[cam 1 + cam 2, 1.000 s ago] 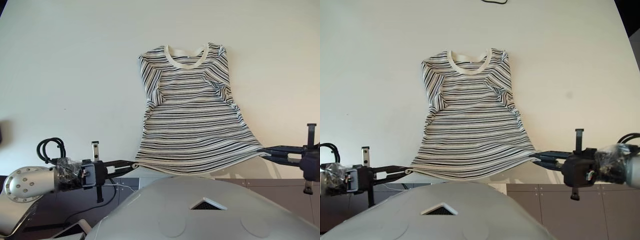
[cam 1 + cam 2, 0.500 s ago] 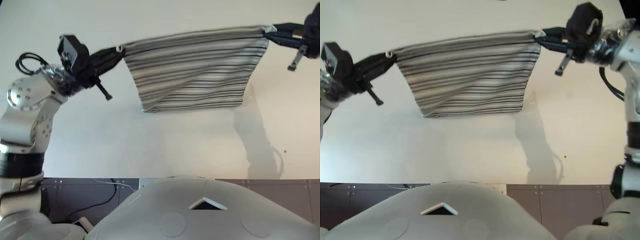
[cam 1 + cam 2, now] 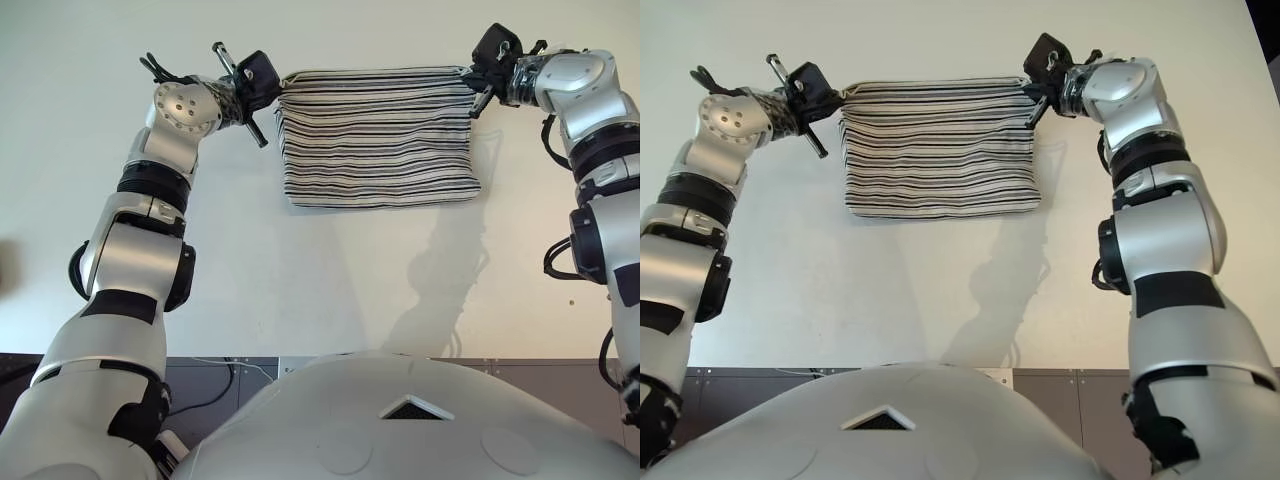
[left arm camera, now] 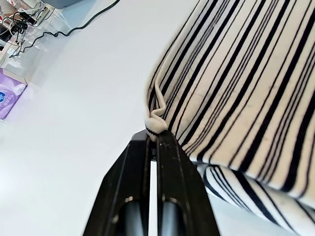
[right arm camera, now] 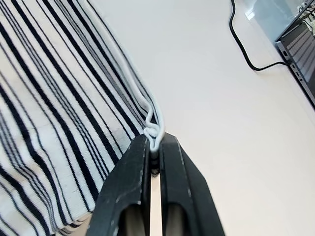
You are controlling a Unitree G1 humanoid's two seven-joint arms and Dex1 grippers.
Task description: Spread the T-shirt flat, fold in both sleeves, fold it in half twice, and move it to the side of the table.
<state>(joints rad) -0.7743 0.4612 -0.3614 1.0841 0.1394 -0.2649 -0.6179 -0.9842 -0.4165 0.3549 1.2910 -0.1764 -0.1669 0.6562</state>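
Note:
The striped T-shirt (image 3: 378, 136) lies folded in half at the far middle of the white table (image 3: 300, 290), its fold edge toward me. My left gripper (image 3: 278, 88) is shut on the shirt's far left corner (image 4: 155, 123). At the far right corner (image 5: 153, 132) my right gripper (image 3: 472, 74) is shut on the hem. Both arms are stretched far out over the table, and the top layer runs taut between the two grippers.
A black cable (image 5: 246, 46) and the edge of a dark laptop (image 5: 302, 42) lie on the table beyond the right gripper. Another cable (image 4: 74, 27) and a purple packet (image 4: 9, 96) sit past the left gripper. The near half of the table is bare white surface.
Both grippers carried the shirt's hem from the near edge up and over to the far side, folding the shirt in half. In the last half second they lowered it onto the table.

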